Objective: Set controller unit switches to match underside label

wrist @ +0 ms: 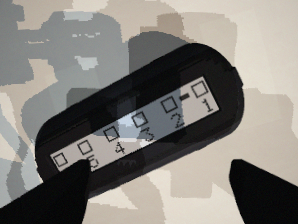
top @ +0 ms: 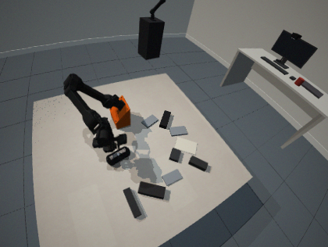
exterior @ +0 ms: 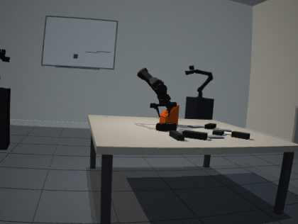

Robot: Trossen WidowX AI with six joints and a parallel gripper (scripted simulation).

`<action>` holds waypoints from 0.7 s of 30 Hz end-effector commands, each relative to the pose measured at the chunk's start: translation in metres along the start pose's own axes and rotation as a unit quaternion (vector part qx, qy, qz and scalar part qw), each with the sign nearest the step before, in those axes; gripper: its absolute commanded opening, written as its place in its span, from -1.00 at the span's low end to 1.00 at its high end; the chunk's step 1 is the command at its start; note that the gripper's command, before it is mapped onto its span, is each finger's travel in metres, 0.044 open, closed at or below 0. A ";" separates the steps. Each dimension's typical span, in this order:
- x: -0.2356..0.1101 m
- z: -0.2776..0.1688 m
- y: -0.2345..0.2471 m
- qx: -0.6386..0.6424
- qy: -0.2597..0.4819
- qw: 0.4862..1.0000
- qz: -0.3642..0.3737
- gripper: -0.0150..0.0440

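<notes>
The controller unit [wrist: 140, 125] lies on the bench [top: 70, 203] with its underside facing up, so the label [wrist: 133, 129] is exposed to the wrist camera. The label is a pale strip carrying a row of six squares with the numerals 1 to 6 printed beneath them. Numeral 1 sits at the upper-right end of the strip and 6 at the lower-left end. All six squares appear as empty outlines; a short dark dash sits between squares 1 and 2. The numeral 6 is partly hidden behind the left fingertip.

In the wrist view the unit runs diagonally, lower left to upper right, and lies beyond the fingertips. The left fingertip overlaps the unit's lower-left end in the picture; the right fingertip stands apart from the unit, below its upper-right end. Whether the left fingertip touches the casing cannot be determined.

The gripper [wrist: 156, 219] is released, its fingers spread wide, with nothing between them.

In the top view the unit [top: 118, 155] lies just in front of the gripper [top: 113, 144], near the orange block [top: 119, 112] at the arm's base. The other dark and grey modules [top: 152, 190] lie scattered well apart to its right.
</notes>
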State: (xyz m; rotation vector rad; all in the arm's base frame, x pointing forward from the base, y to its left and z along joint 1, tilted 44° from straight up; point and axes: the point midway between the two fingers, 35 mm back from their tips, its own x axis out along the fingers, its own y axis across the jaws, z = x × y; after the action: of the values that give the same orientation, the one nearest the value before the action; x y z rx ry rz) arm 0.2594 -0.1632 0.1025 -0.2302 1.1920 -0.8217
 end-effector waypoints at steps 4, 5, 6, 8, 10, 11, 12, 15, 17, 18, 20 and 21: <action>0.005 0.018 -0.012 0.248 0.033 0.967 -0.044 1.00; 0.005 0.020 -0.013 0.275 0.035 0.959 -0.050 1.00; 0.006 0.021 -0.014 0.302 0.037 0.951 -0.057 1.00; 0.007 0.025 -0.017 0.356 0.040 0.931 -0.070 1.00; 0.009 0.028 -0.019 0.408 0.042 0.908 -0.083 1.00; 0.010 0.030 -0.020 0.433 0.042 0.896 -0.090 1.00; 0.010 0.032 -0.021 0.453 0.041 0.885 -0.096 1.00; 0.011 0.033 -0.022 0.470 0.041 0.876 -0.100 1.00; 0.011 0.033 -0.022 0.470 0.041 0.876 -0.100 1.00; 0.011 0.033 -0.022 0.470 0.041 0.876 -0.100 1.00; 0.011 0.033 -0.022 0.470 0.041 0.876 -0.100 1.00; 0.011 0.033 -0.022 0.470 0.041 0.876 -0.100 1.00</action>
State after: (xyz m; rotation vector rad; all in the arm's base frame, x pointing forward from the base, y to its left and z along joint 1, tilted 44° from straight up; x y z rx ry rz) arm 0.2773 -0.1891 0.1155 0.4257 0.8063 -1.4414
